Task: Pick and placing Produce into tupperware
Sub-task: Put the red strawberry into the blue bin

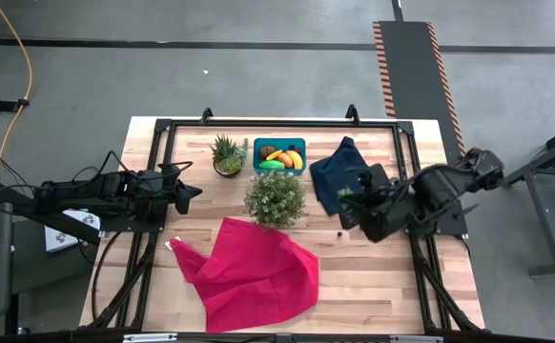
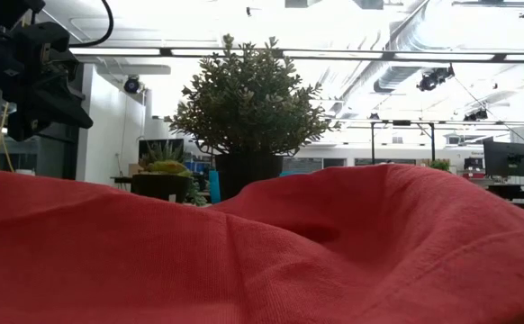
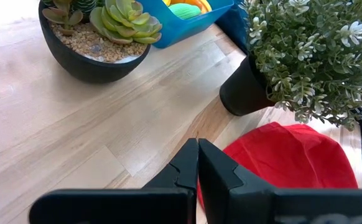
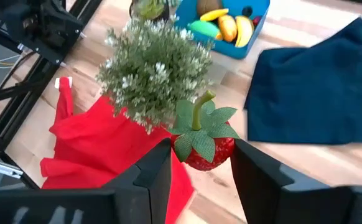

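A: Where was the small red toy strawberry with green leaves [image 4: 204, 144]?

B: Clamped between the two dark fingers of the right gripper [image 4: 201, 163], lifted off the wooden slatted table [image 1: 373, 276]; the gripper hung near the edge of the navy blue cloth [image 1: 339, 171], beside the bushy white-flecked potted plant [image 1: 276, 198].

A: And the teal-blue rectangular plastic tub [image 1: 279, 154]?

B: At the table's far side, between the succulent in its dark round bowl [image 1: 227, 155] and the navy cloth; a yellow banana [image 4: 244, 31], an orange piece [image 4: 227, 27], a green piece [image 4: 204, 28] and a brown oval [image 4: 208, 6] lay inside it.

A: The other arm?

B: The left gripper [image 3: 197, 163] waited over the left of the table with its fingers pressed together, holding nothing; the crumpled red cloth [image 1: 249, 272] lay just ahead of it, and a tiny dark bit [image 1: 340, 233] sat on the wood near the right arm.
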You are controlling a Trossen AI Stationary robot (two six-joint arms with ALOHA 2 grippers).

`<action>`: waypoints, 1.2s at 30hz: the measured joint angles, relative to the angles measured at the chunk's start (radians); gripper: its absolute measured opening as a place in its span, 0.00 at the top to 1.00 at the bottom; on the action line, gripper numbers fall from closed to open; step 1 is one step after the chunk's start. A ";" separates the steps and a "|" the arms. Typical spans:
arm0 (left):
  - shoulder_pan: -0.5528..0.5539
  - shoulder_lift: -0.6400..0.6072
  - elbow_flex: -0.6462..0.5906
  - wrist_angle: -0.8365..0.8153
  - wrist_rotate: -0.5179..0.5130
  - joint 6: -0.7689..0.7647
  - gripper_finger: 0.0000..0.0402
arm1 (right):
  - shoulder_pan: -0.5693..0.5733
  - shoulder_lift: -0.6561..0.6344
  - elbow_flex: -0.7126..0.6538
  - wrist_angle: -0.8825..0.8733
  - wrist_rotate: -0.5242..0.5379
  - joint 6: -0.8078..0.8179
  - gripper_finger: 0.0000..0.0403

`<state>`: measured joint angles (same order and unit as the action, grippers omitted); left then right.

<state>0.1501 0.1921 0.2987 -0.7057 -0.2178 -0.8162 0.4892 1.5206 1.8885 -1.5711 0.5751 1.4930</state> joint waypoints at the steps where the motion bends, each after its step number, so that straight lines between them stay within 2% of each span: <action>1: 0.000 0.000 0.000 0.000 0.000 0.000 1.00 | -0.010 -0.008 0.000 0.000 0.000 -0.020 0.66; 36: 0.000 0.000 0.000 0.001 -0.004 -0.032 1.00 | -0.381 -0.341 0.000 0.000 -0.043 -0.674 0.66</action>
<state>0.1501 0.1921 0.2985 -0.7052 -0.2222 -0.8482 0.1081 1.1798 1.8883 -1.5711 0.5324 0.8190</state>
